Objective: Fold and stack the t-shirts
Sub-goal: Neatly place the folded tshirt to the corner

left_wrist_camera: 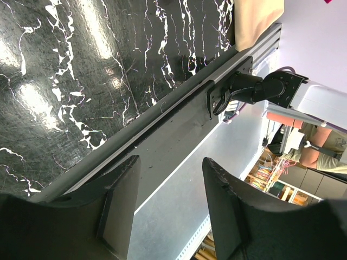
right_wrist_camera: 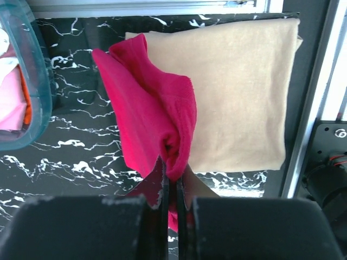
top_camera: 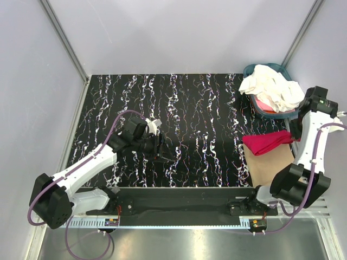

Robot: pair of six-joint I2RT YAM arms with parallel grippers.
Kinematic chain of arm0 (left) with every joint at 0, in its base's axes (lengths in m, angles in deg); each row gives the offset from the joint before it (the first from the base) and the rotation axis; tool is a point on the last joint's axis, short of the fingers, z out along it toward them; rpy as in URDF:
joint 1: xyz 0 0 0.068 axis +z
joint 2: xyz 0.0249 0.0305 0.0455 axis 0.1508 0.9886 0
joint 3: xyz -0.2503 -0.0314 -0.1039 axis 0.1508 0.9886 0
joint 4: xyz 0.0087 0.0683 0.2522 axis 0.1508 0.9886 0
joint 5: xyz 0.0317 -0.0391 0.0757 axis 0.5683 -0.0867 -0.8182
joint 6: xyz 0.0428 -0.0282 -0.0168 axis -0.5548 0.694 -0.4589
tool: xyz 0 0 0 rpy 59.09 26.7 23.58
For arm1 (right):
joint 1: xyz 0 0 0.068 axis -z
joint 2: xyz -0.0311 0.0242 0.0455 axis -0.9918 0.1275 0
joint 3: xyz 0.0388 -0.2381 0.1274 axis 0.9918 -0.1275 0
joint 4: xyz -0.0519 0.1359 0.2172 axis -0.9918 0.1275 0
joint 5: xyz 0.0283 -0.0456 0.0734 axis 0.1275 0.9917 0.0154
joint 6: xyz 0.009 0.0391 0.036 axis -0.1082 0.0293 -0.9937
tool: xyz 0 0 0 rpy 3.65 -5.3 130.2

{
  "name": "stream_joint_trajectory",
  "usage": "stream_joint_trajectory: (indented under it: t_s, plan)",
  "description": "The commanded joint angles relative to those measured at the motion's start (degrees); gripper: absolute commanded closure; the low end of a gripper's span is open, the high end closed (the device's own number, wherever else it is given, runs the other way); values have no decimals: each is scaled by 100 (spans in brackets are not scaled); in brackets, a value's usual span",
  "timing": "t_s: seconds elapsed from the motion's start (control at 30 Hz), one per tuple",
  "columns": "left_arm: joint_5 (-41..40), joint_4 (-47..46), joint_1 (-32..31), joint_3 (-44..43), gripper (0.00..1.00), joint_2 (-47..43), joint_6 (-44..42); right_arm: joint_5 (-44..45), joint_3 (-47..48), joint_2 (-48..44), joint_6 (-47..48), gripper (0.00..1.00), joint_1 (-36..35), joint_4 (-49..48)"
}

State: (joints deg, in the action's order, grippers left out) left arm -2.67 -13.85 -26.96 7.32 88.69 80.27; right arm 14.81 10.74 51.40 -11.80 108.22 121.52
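tabletop [top_camera: 190, 108]: black, white marbled veins
single t-shirt [top_camera: 265, 142]: bright red
heaped t-shirts [top_camera: 271, 89]: cream-white
basket [top_camera: 264, 111]: teal
folded t-shirt: tan

Bright, even light. White glare streaks the glossy surface [left_wrist_camera: 32, 103] at nine o'clock in the left wrist view; the left hand's two fingers blur at six o'clock.

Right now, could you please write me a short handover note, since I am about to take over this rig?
Left end effector: open, empty, over the table.
Right end effector: shut on the red t-shirt, which lies bunched across the far edge of the tan t-shirt, near right of the table.
Cream-white t-shirts: heaped in the teal basket, far right corner.
Done: the tan t-shirt is neatly folded.
Left: lay the red one on the tan one, then fold the basket's shirts, and stack them.
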Motion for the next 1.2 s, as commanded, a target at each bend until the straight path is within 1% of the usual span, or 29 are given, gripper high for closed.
stream_joint_trajectory:
  t_s: [0.0, 0.1, 0.43, 0.77, 1.17]
  plan:
    - [219, -202, 31, 16, 46, -127, 88, -62, -177, -334, 319, 100, 135, 92]
    - [254, -246, 31, 43, 46, -118, 114, -62, -309, -387, 582, 100, 267, 48]
    - [316, -404, 22, 113, 46, -57, 202, -519, -591, -422, 1417, 100, 654, -171]
    - [377, -518, 31, 209, 46, -21, 272, -449, -1170, -580, 2041, 100, 1093, -347]
    - [430, -659, 30, 218, 46, 84, 343, -282, -2049, -528, 2577, 100, 1261, -892]
